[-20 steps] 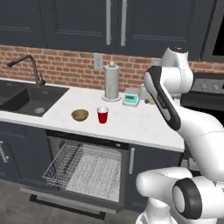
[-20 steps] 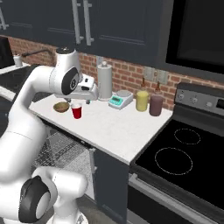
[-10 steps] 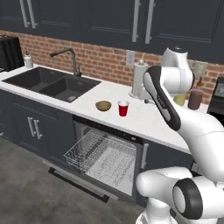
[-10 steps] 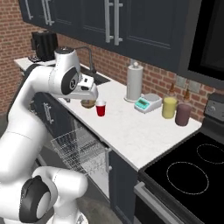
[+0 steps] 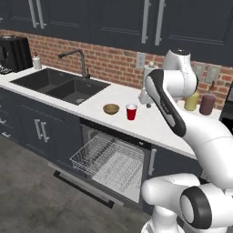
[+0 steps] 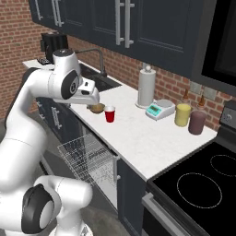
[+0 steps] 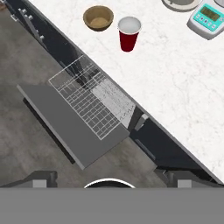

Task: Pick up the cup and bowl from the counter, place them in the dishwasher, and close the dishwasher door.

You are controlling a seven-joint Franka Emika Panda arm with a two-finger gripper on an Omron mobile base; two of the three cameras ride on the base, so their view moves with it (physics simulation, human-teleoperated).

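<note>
currently cup (image 5: 131,111) and bowl (image 5: 111,108) stand side by side, apart, on counter (image 5: 154,127) above the dishwasher (image 5: 113,157). door (image 7: 65,122) is down, rack (image 7: 89,101) pulled out. claw (image 6: 94,99) hangs out in front of the counter, fingers apart, holding nothing.

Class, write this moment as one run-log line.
tool: open, empty | red cup: upright on counter | bowl: beside cup | dishwasher door: down, rack out
</note>
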